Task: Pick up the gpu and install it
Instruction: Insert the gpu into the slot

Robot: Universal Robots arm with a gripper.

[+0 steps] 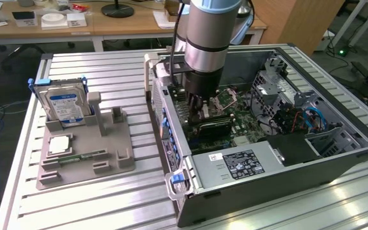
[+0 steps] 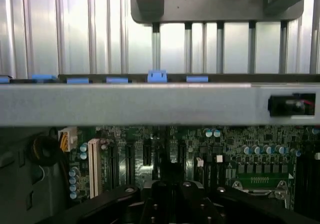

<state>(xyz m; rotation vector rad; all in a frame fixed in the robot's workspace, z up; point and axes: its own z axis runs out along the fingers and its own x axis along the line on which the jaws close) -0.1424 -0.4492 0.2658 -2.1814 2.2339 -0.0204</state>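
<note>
Your gripper [image 1: 200,109] is fully closed, down inside the case [image 1: 337,158] at frame centre. The gpu [image 1: 214,125] lies directly beneath the fingertips on the motherboard [image 2: 240,154], long axis running lower left to upper right.

Even, bright room light falls from above. The slatted metal bench [image 1: 107,201] glares white near the exterior view's right. The inside of the computer case [image 1: 337,163] lies in soft shadow. In the wrist view the bench slats wash out pale, the green circuit board [image 2: 235,154] is dim and slightly soft.
</note>
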